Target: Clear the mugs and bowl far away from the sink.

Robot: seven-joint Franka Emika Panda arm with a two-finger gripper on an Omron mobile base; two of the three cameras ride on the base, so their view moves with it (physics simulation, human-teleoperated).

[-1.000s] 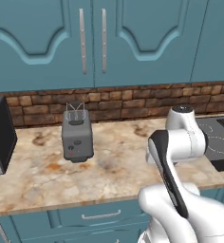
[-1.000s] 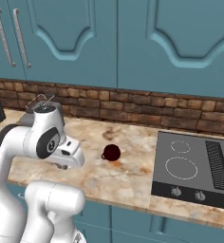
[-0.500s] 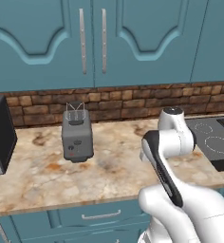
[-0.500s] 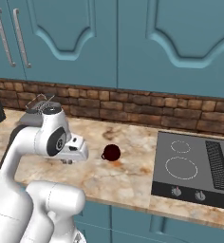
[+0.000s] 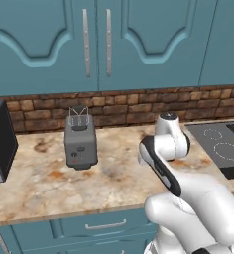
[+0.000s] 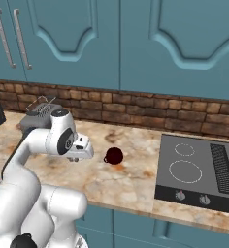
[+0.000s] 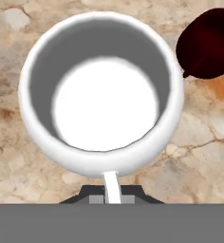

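The white arm rises from the base, bends at its elbow and reaches forward, with the hand turned down over the marbled surface (image 6: 136, 174). The pincer (image 7: 111, 195) is closed on the thin handle of the white mug (image 7: 102, 95), which hangs upright just ahead of the fingertips, its open mouth facing the hand camera and its inside bare. In the right base view the hand sits low above the surface, with the pincer's fingertips showing just beneath it. Just beyond the held mug, off to one side, the dark maroon mug (image 6: 114, 155) stands on the surface; whether the two are touching is hard to tell from the hand view, though from the right base view it stands apart from the hand. Farther out on that side lies the black stovetop (image 6: 199, 172). On the other side, well apart, stands a grey toaster (image 5: 80, 140), and past it a dark appliance (image 5: 0, 139). A brick backsplash (image 5: 114, 111) and blue cabinets (image 5: 99, 39) close the far side.
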